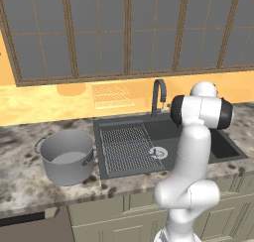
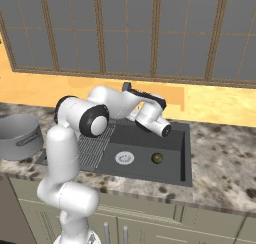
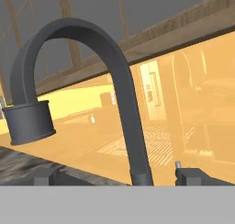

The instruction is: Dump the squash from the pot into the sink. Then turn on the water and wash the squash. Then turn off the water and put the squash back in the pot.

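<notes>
Gripper [image 3: 114,177] spread wide and empty, its tips flanking the base of the dark arched faucet [image 3: 117,76] without clear contact, while the squash [image 2: 157,158] sits in the sink [image 2: 172,170] basin beside the drain [image 2: 124,158], the pot [image 1: 67,156] standing on the counter left of it.

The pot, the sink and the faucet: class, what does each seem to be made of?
The pot: probably brushed metal, pale grey with a soft sheen. The sink: dark grey and matte, perhaps composite or coated metal; only its drain looks silvery. The faucet: matte dark grey, likely coated metal, with no bright highlights.
</notes>
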